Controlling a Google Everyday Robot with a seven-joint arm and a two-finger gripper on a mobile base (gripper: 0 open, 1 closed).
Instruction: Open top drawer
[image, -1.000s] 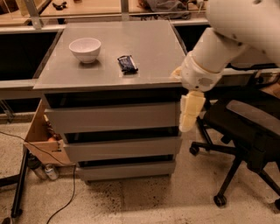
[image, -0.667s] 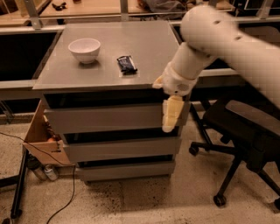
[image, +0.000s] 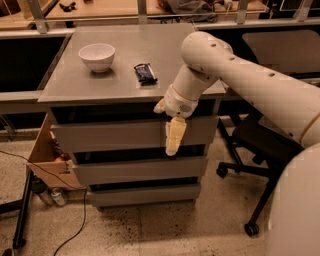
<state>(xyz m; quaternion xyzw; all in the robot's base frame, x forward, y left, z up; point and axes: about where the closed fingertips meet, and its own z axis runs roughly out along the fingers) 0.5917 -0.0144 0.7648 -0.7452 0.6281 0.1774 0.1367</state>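
One cream tool (image: 171, 148), grip unreadable, hangs before the flat matte grey top drawer (image: 100, 136).

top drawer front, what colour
Top drawer: matte grey, camera view; gripper hangs in front of it.

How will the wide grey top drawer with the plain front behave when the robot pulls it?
The wide matte grey top drawer probably slides straight out as one rigid box. Its plain front shows no handle, so the gripper, hanging before the panel's right part, may slip unless it hooks the panel's top edge. Its large size suggests some weight.
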